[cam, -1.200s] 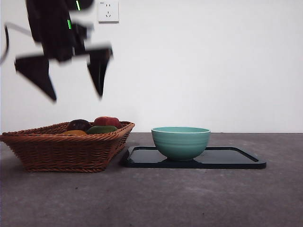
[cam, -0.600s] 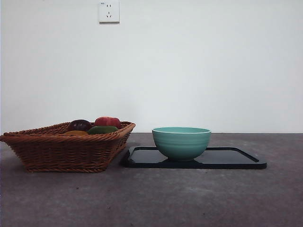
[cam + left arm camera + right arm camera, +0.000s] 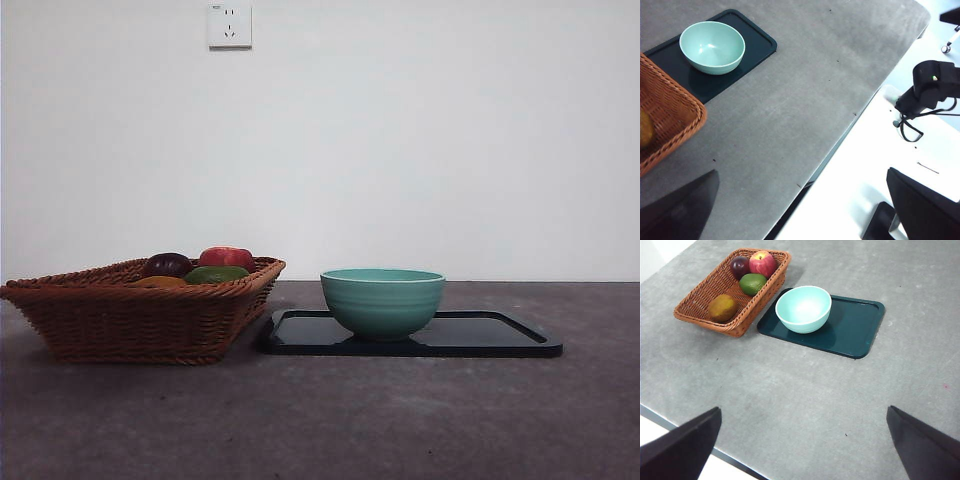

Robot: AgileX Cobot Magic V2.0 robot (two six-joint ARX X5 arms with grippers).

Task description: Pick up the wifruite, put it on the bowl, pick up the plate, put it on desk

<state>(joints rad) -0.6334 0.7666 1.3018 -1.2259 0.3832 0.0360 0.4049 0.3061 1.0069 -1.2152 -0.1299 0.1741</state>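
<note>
Desk [image 3: 805,390]: flat dark grey top, faintly mottled; carries everything below.
Basket [image 3: 700,315]: brown wicker, rectangular, on the desk just beside the tray; holds four fruits.
Tray [image 3: 860,330]: glossy black rectangle flat on the desk; the bowl stands on the end nearer the basket.
Bowl [image 3: 803,309]: pale teal-green, deep, upright, empty; apart from the basket rim, with a narrow strip of tray between.
Left gripper [image 3: 800,210]: high above the desk near its edge; fingers spread wide, nothing between them.
Right gripper [image 3: 802,445]: high above the desk, looking down on basket, tray and bowl; fingers spread wide, empty.
Wifruite [image 3: 722,308]: dull orange-brown, round, lying in the basket at the end farthest from the red fruit; not yet lifted. No marked long axis, so approach angle matters little.
Other fruits: red apple-like fruit [image 3: 763,262], dark purple fruit [image 3: 740,264] and green fruit [image 3: 752,284], grouped at the basket's other end, clear of the wifruite.
Key relation: in the left wrist view the basket corner sits close by those fingers and a sliver of the wifruite shows at the frame edge; the right wrist view has it well off. Judged: left arm is nearer; the bowl lies beside the basket's long side.
Task stage: judged at the start; neither arm shows in the front view.
</note>
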